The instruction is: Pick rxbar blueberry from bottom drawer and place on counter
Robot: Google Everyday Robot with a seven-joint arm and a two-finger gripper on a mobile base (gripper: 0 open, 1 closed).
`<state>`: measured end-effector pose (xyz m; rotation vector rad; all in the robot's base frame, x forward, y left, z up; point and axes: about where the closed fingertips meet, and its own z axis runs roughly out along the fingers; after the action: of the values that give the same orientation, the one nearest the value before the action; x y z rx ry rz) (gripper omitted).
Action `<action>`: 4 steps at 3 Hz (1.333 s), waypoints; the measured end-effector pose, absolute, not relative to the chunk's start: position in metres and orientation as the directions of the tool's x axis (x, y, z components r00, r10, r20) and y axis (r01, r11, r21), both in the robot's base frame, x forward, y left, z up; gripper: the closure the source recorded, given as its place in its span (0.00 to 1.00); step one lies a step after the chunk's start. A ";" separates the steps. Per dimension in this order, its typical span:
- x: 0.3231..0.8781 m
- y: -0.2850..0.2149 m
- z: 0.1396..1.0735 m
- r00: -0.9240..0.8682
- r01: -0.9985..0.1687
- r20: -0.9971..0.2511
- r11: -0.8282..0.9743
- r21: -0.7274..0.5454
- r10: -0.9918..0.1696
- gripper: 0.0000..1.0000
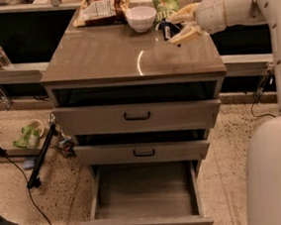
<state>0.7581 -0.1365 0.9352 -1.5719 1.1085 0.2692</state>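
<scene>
My gripper [178, 25] hovers over the back right part of the counter [115, 57], its pale fingers opening around the rxbar blueberry [167, 31], a small dark bar between them just above the surface. The bottom drawer [144, 193] stands pulled out below, and its tray shows nothing inside. The arm reaches in from the right edge of the view.
At the back of the counter sit a white bowl [141, 18], a green chip bag [165, 3] and a tan-and-white snack bag [98, 10]. The two upper drawers [137, 117] are slightly open. Cables and a stand leg [40, 159] lie on the floor at left.
</scene>
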 end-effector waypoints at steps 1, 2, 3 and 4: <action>0.793 -0.119 0.929 0.503 -0.748 -0.663 0.105 -0.656 -0.555 0.59; 0.814 -0.112 0.925 0.487 -0.735 -0.639 0.116 -0.668 -0.596 0.37; 0.824 -0.108 0.924 0.480 -0.725 -0.624 0.121 -0.678 -0.616 0.13; 0.827 -0.105 0.921 0.478 -0.730 -0.616 0.106 -0.675 -0.626 0.00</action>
<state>0.8269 -0.1052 0.9207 -1.5830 1.2075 0.1142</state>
